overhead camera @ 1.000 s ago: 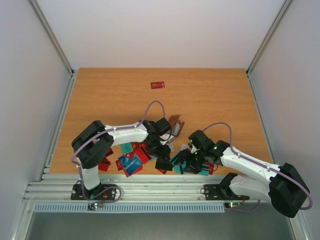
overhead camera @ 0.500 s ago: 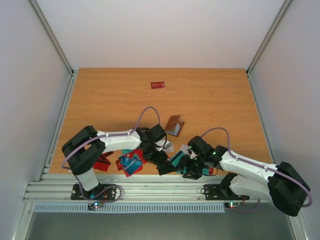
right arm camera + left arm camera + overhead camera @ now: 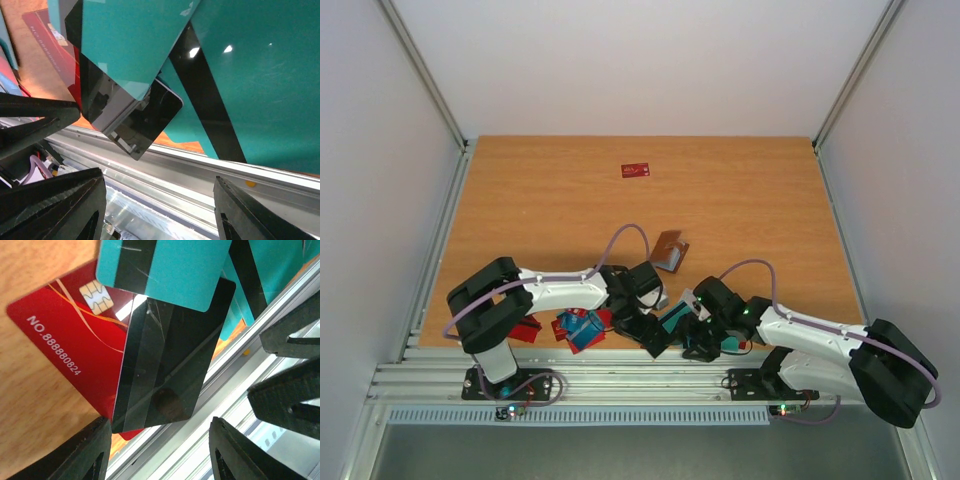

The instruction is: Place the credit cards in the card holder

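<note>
Left gripper (image 3: 157,440) and right gripper (image 3: 160,200) both gape empty above a glossy black plastic credit card (image 3: 170,365) at the wooden tabletop's (image 3: 570,190) near edge.

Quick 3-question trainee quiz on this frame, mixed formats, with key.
1. True or false: the left pincer is shut on a card.
2. In the left wrist view, the black card lies on: A) the red chip card B) the inside of the wallet C) a white card.
3. Fill the blank (on / apart from): in the top view, the card holder sits ___ the card pile.
Key: 1 false, it is open with nothing gripped; 2 A; 3 apart from.
</note>
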{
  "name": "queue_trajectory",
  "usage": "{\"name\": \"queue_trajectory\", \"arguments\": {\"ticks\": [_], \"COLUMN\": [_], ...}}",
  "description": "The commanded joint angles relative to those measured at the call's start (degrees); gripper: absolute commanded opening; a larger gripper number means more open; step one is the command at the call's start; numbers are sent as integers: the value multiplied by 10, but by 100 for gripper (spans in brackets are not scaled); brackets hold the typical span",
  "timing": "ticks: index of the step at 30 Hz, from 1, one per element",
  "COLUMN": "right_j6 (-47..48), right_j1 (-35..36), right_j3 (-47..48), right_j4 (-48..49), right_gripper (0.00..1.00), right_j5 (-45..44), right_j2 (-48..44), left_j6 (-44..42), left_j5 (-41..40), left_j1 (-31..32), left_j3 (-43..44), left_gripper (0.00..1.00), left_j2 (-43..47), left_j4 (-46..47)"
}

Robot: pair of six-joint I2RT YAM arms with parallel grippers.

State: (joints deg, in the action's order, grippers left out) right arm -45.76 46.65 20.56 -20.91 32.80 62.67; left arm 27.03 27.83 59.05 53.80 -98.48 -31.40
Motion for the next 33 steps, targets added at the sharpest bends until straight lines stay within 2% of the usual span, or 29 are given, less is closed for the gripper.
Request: {"name": "queue_trajectory", "arguments": {"ticks": [1, 11, 23, 29, 33], "right_j6": [-25, -66, -120, -126, -123], "right_j1": [6, 13, 48, 49, 49], "right_j3": [-16, -62, -92, -97, -98], "right_j4": [40, 150, 308, 300, 301], "right_gripper": [60, 60, 55, 52, 51], "right_j5": [1, 9, -6, -17, -15], "right_j2": [5, 19, 91, 73, 75], "left_j6": [11, 20, 22, 26, 36], "left_j5": [-2, 48, 94, 120, 137], "left_j1": [12, 12, 12, 11, 8], "left_j3": [-1, 2, -11, -17, -14], "left_gripper": [56, 56, 56, 55, 55], "left_j2": [-12, -7, -20, -22, 10], "left_j4": [-15, 21, 60, 81, 87]}}
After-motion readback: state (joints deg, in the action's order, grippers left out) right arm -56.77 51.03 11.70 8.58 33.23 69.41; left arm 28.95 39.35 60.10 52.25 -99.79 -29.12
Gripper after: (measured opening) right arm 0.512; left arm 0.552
